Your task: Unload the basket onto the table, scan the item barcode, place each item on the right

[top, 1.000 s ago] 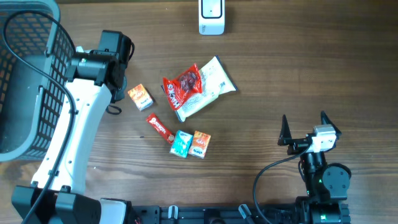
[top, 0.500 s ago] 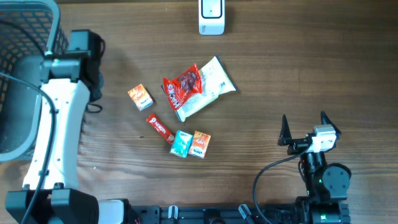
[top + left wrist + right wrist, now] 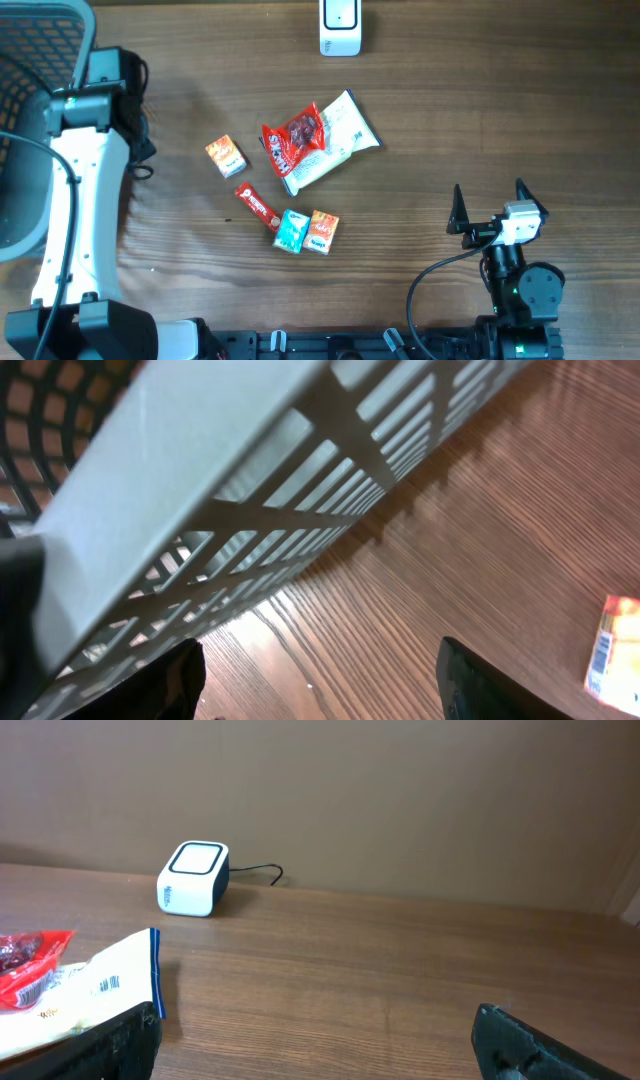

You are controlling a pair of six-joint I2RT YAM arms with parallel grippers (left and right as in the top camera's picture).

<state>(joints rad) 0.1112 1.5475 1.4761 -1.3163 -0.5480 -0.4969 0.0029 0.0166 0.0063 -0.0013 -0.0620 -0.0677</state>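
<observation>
Several snack items lie mid-table: a small orange box (image 3: 226, 156), a red snack bag (image 3: 295, 138) on a white packet (image 3: 338, 135), a red bar (image 3: 257, 207), a teal box (image 3: 291, 230) and another orange box (image 3: 321, 232). The white scanner (image 3: 340, 27) stands at the far edge. My left gripper (image 3: 138, 140) is open and empty beside the basket, left of the small orange box (image 3: 615, 660). My right gripper (image 3: 490, 205) is open and empty at the front right. Its view shows the scanner (image 3: 193, 878), the white packet (image 3: 90, 990) and the red bag (image 3: 25, 965).
A grey lattice basket (image 3: 25, 215) fills the far left; its wall (image 3: 200, 480) looms close over my left gripper (image 3: 320, 685). Bare wood lies between my right gripper (image 3: 320, 1050) and the scanner.
My left arm has swung left, away from the small orange box, up to the basket's side, with its jaws widening. The items and the right arm have not moved.
</observation>
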